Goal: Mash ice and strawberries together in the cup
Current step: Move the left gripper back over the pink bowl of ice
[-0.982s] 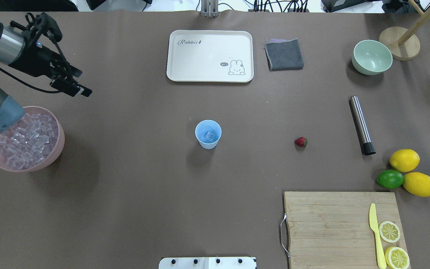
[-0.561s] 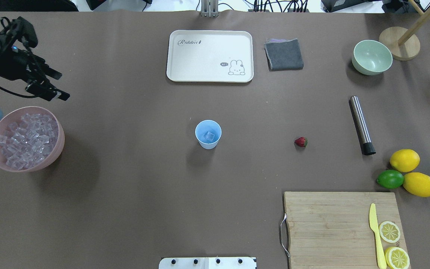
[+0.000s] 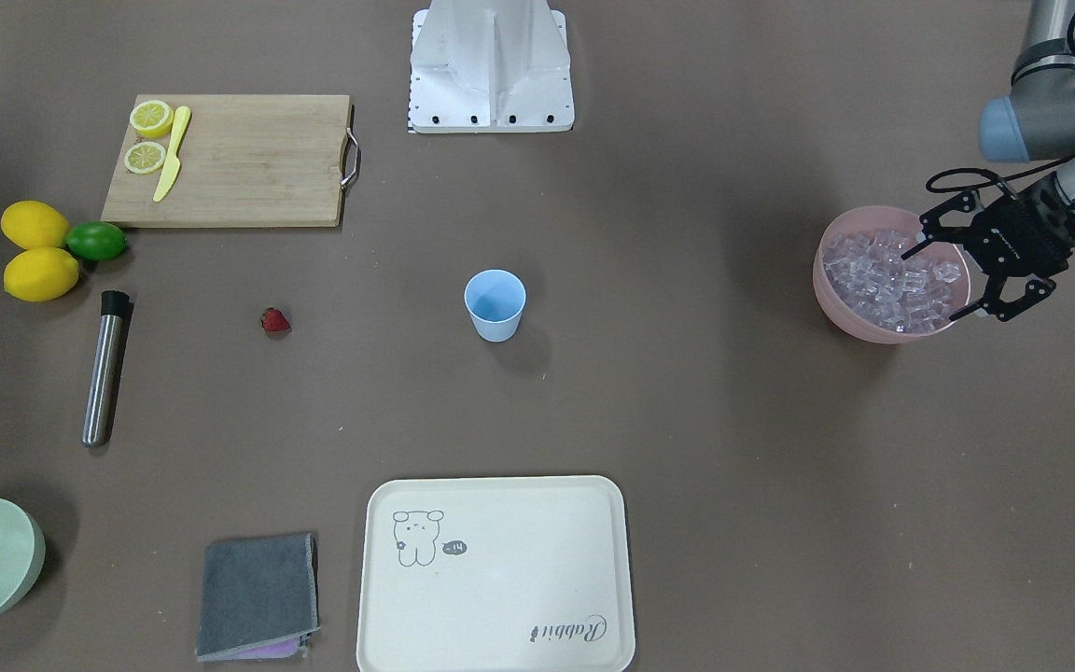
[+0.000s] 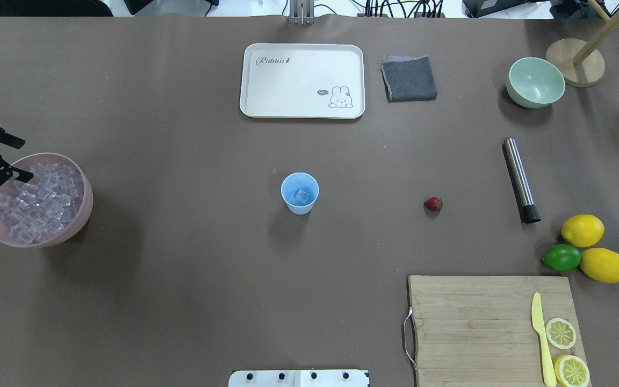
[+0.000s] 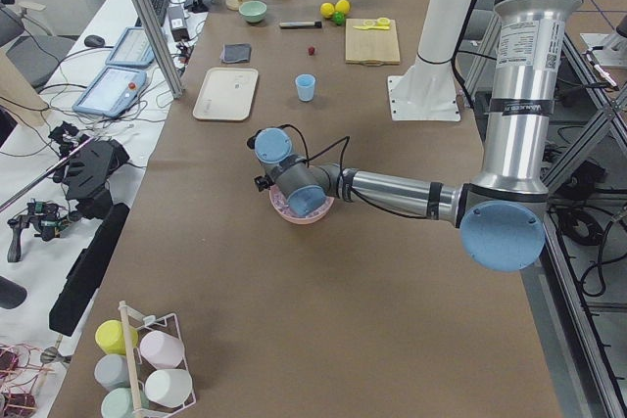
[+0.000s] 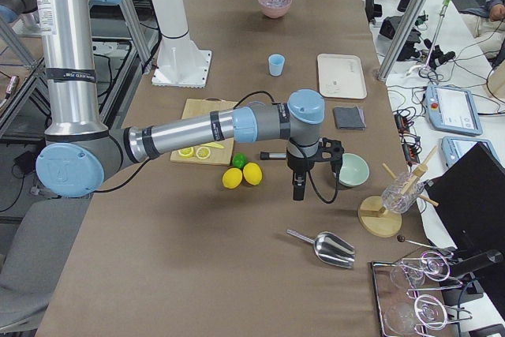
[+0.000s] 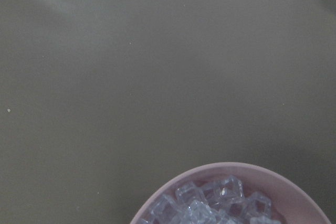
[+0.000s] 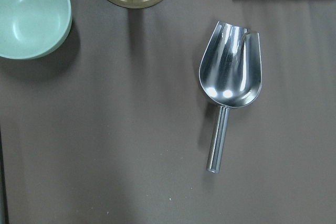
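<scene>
Your left gripper [image 3: 937, 284] hangs over the round pink plastic bowl [image 3: 838, 310], at the part of its rim nearest the worktop's left edge. Its black fingers [image 3: 923, 245] are spread wide with nothing between them. The small clear, faintly purplish ice cubes [image 3: 883, 275] heaped in that bowl lie just under the fingers; you can't tell whether a tip touches them. One more cube sits inside the small light-blue tapered plastic cup [image 4: 287, 189] at the worktop's middle, well apart from the gripper. The small red strawberry [image 4: 432, 204] lies between that cup and the right edge.

A second ago the left gripper was past the bowl, toward the far edge; it has since swung out to the left edge and in over the ice. Cup, cube and strawberry have not shifted.

The cup stands upright, mouth up, narrowing toward its base. The strawberry is too small to tell which way it points.

Your right gripper [image 6: 297, 187] shows only from the right end, near the pale green bowl [image 6: 351, 170]; its fingers are spread wide.
</scene>
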You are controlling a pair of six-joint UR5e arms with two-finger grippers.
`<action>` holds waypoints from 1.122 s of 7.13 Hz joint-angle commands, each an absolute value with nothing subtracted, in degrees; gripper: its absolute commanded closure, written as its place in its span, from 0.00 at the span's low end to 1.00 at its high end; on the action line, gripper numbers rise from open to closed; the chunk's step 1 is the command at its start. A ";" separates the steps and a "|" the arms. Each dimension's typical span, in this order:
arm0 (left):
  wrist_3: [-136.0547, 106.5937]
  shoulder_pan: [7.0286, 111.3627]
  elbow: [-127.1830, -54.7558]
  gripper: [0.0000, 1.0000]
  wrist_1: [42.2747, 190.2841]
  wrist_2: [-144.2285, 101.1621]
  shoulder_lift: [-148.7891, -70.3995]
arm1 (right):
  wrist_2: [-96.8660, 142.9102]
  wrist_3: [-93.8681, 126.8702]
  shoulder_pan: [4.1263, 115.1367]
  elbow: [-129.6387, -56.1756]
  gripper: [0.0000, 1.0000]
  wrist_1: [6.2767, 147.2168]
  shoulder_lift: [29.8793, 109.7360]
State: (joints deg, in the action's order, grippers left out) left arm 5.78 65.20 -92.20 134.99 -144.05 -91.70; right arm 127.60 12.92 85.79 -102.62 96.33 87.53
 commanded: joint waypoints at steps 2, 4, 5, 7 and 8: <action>5.98 60.75 -93.07 0.04 135.88 -141.44 -90.17 | 127.44 12.74 85.78 -102.74 0.00 96.33 87.80; 5.89 59.15 -93.43 0.11 135.88 -140.72 -90.44 | 127.35 12.66 85.78 -102.40 0.00 95.72 87.80; 5.98 58.37 -93.43 0.16 135.88 -139.15 -90.53 | 127.27 12.66 85.78 -102.22 0.00 95.63 87.89; 5.80 55.73 -93.34 0.20 135.79 -136.94 -90.88 | 127.18 12.74 85.78 -102.22 0.00 95.62 87.98; 5.71 55.64 -93.34 0.20 135.79 -136.93 -91.14 | 127.18 12.74 85.78 -102.22 0.00 95.62 88.24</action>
State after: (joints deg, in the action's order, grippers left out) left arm 5.82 56.28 -93.36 135.82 -137.36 -90.85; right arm 127.21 12.73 85.78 -102.24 95.64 88.03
